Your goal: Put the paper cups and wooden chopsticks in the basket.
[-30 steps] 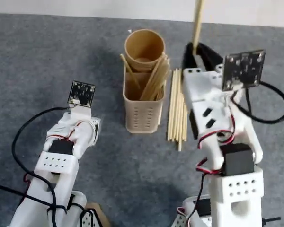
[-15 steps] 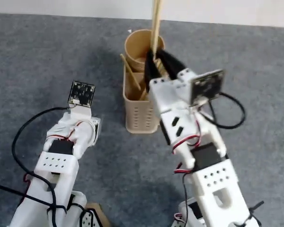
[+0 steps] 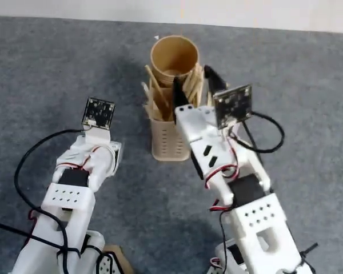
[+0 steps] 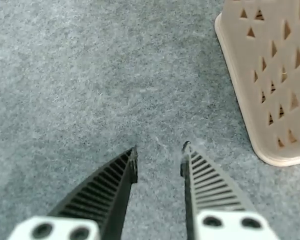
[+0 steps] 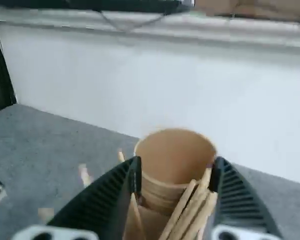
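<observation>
One basket (image 3: pixel 171 142) stands on the grey counter (image 4: pixel 90 75), a tall beige tub with perforated walls. The right pincer (image 5: pixel 176 160) hangs directly above its open top, jaws spread wide and with nothing clamped between them. Just beyond the fingertips, at the basket's far end, a brown paper cup (image 3: pixel 172 57) sits upright with its mouth open; in the right wrist view it lies framed between the two black fingers. One cup mouth shows, and a second band below it may be another cup nested underneath, though I cannot tell for sure.

Beneath and between the jaws the wooden chopsticks (image 5: pixel 189 210) stand in the basket, leaning at slants against its walls and against the cup. Several fan out on the side away from the right arm and a thicker bundle rests under the pincer itself. They overlap too much to count exactly, but there are clearly more than half a dozen.

The left pincer (image 4: pixel 159 150) is low over bare counter, its jaws partly open with a clear gap between the ribbed tips, and it grips nothing. The basket's lower corner and perforated wall lie ahead of it and off to one side, near but not touching
</observation>
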Robot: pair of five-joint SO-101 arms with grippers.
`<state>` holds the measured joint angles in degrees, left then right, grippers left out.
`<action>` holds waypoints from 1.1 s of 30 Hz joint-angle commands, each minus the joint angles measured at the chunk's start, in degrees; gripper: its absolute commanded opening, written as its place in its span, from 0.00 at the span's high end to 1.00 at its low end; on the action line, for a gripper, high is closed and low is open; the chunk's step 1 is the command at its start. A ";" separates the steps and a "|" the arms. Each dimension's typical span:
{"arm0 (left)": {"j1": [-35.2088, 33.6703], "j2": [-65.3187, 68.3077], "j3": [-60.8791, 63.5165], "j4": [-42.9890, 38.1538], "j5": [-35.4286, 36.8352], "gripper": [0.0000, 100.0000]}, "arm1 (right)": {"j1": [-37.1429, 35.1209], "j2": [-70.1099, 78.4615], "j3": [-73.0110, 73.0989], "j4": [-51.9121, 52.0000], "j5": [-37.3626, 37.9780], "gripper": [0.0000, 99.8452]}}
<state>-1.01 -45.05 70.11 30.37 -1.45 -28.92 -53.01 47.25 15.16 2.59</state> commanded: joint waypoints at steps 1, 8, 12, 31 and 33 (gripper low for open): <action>0.92 -0.92 -0.22 -0.88 -0.62 0.83 | 4.18 -2.24 -12.09 9.98 0.26 0.77; 1.01 -0.92 -0.22 -0.88 -0.62 0.83 | 20.62 9.54 -36.97 41.71 1.76 0.77; 1.01 -0.92 -0.22 -0.88 -0.62 0.83 | 28.18 22.20 -34.68 46.29 4.22 0.77; 0.84 -0.92 -0.22 -0.88 -0.62 0.83 | 22.90 58.42 -18.59 25.19 4.40 0.89; 0.84 -0.92 -0.22 -0.88 -0.62 0.83 | 22.81 58.33 -18.51 25.19 4.48 0.89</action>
<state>-1.01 -45.05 70.11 30.37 -1.45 -5.19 5.80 29.05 41.27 6.46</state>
